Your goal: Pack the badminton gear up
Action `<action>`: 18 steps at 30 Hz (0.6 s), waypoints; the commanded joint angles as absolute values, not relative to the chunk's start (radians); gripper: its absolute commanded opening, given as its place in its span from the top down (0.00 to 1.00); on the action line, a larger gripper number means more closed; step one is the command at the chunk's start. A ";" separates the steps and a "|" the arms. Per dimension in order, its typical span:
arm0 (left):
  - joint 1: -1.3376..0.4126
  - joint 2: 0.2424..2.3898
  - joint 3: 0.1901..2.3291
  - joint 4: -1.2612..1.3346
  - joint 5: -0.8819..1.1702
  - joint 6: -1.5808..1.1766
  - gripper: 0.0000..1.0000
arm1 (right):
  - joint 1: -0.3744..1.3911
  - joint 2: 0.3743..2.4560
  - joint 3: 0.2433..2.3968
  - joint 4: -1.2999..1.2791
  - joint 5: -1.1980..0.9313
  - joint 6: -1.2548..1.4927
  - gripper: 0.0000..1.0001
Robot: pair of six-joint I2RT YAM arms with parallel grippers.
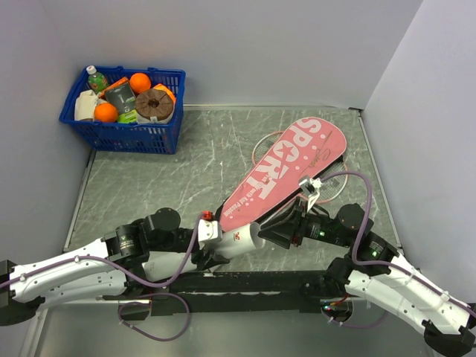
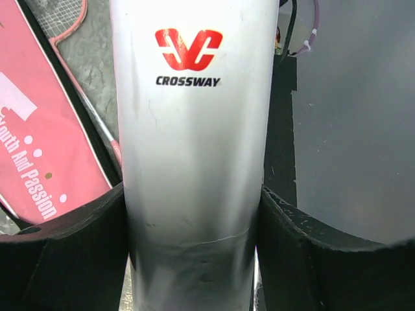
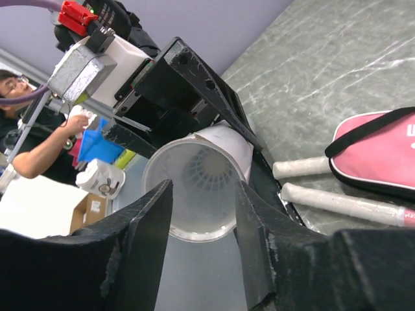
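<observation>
The left gripper (image 2: 194, 228) is clamped across the white tube (image 2: 194, 129), its arm stretched low along the worktop's (image 1: 171, 186) near edge, while the right gripper (image 3: 202, 194), fingers spread and empty, faces the tube's open mouth from a folded arm, the pink racket bag (image 1: 286, 167) lying diagonally just beyond.

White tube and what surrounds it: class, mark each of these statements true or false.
1. The left tool grips the white tube. True.
2. The tube is lettered SPORT. False: it reads CROSSWAY; SPORT is on the pink bag.
3. A shuttlecock sits inside the tube. True.
4. The right tool is shut on a racket handle. False: it is open and empty, facing the tube's open end.
5. The blue basket stands by the right arm. False: it stands in the far left corner.
</observation>
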State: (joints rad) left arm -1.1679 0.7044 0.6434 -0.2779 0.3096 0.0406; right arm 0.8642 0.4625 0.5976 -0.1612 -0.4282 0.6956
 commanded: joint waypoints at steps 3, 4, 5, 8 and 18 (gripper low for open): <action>-1.175 0.696 0.666 -0.181 0.318 0.037 0.99 | 0.857 0.474 0.588 -0.190 -0.429 0.707 0.52; -1.175 0.695 0.667 -0.179 0.293 0.034 0.99 | 0.857 0.489 0.597 -0.198 -0.442 0.703 0.53; -1.175 0.695 0.667 -0.179 0.281 0.032 0.99 | 0.857 0.523 0.603 -0.202 -0.468 0.693 0.53; -1.175 0.701 0.670 -0.178 0.227 0.022 0.99 | 0.859 0.567 0.597 -0.170 -0.537 0.703 0.56; -1.175 0.785 0.707 -0.215 0.055 -0.025 0.99 | 0.867 0.591 0.623 -0.251 -0.571 0.652 0.60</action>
